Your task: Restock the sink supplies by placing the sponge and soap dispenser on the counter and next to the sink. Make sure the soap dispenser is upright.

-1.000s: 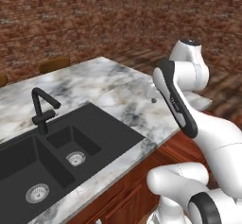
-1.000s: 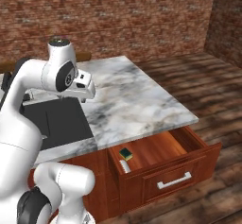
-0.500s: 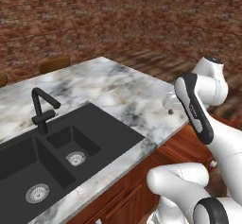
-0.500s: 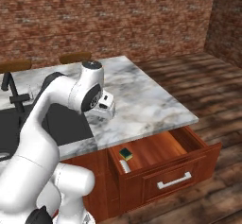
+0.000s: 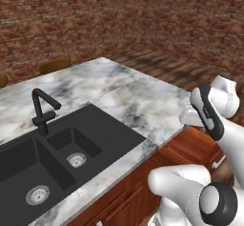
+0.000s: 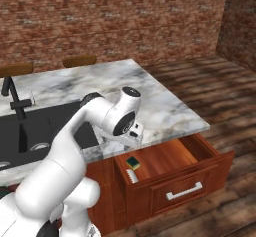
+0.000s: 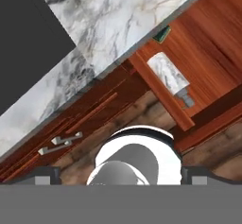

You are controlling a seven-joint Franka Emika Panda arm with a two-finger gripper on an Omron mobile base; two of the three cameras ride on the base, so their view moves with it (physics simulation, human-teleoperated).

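The sponge [image 6: 132,162], dark green over yellow, lies in the open wooden drawer [image 6: 170,157] below the counter [image 6: 165,108]. Beside it the pale soap dispenser [image 6: 131,176] lies on its side. The hand view looks down on both, the soap dispenser [image 7: 168,76] flat against the drawer's side wall and the sponge [image 7: 162,34] partly under the counter's edge. My gripper [image 6: 135,134] hangs at the counter's front edge above the drawer, open and holding nothing. Its fingertips [image 7: 47,176] stand wide apart. The black sink [image 5: 62,148] lies to the left.
The black faucet [image 5: 43,110] stands behind the sink. The drawer front with its metal handle [image 6: 185,191] juts out toward the wooden floor. Closed cabinet fronts with handles [image 7: 59,142] run under the counter. A brick wall [image 5: 95,20] backs the room.
The arm has swung down and forward from above the counter to its front edge, over the open drawer. The gripper stayed open. Sponge and soap dispenser have not moved.
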